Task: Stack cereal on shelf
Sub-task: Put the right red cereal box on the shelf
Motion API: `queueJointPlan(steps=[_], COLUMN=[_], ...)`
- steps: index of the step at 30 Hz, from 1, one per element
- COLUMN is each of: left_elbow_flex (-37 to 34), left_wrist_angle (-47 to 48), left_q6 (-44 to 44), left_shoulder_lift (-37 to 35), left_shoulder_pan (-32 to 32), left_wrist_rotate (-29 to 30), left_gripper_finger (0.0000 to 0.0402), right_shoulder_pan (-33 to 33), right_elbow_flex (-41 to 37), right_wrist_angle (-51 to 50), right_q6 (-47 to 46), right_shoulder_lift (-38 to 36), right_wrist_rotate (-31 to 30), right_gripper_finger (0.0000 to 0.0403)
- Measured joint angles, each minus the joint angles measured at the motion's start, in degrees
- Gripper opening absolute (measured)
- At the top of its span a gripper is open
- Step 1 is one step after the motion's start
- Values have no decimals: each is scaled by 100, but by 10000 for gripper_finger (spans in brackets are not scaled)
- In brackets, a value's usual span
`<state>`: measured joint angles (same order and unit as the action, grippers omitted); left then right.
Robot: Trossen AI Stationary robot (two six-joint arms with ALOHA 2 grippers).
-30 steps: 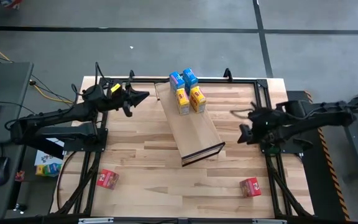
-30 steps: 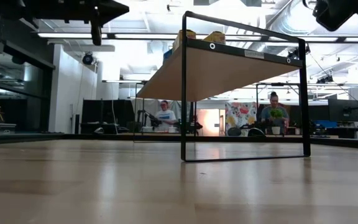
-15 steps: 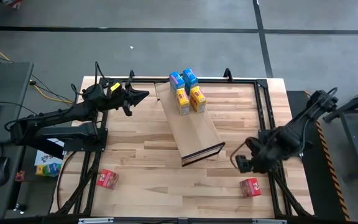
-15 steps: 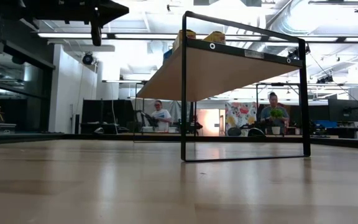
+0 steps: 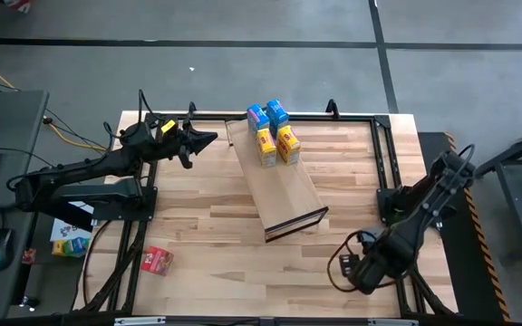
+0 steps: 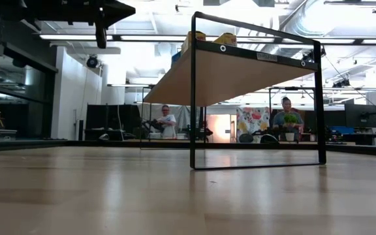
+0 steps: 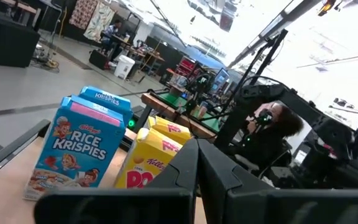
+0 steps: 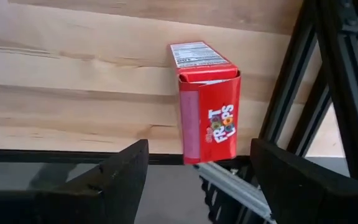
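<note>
You have four small cardboard cereal boxes, two blue (image 5: 267,115), two yellow (image 5: 277,145), on tan cardboard shelf board (image 5: 275,186). Two red remain: one (image 5: 156,261) on bench; other (image 8: 207,101) on bench below right end effector's (image 8: 197,169) spread fingers, ungripped. Left end effector (image 5: 208,139) closed, empty.

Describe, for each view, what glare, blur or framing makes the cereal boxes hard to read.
Left wrist view: bright ceiling washes out the background, blue box legible. Right wrist view: red box sharp, evenly lit. Low view: backlit shelf hides its boxes. High view: print too small.
</note>
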<state>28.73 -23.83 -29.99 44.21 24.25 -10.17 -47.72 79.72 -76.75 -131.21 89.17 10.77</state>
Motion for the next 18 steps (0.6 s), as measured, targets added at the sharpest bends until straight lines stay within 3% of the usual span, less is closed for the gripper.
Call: queueJointPlan(steps=[4, 8, 12, 18], left_elbow_flex=[0, 0, 0, 0], left_wrist_angle=[-4, -4, -5, -4], left_q6=[-107, -100, -95, -77], left_shoulder_lift=[0, 2, 0, 2], left_shoulder_pan=[0, 0, 0, 0], left_wrist_rotate=[2, 2, 2, 4], left_gripper_finger=[0, 0, 0, 0], right_shoulder_pan=[-76, -198, -227, -228], right_elbow_flex=[-126, -706, -1186, -1611], right_wrist_angle=[-74, 464, 1221, 1543], right_q6=[71, -55, -221, -208], right_shoulder_lift=[20, -194, -408, -407], right_wrist_rotate=[39, 210, -48, -94], right_gripper_finger=[275, 275, 275, 275])
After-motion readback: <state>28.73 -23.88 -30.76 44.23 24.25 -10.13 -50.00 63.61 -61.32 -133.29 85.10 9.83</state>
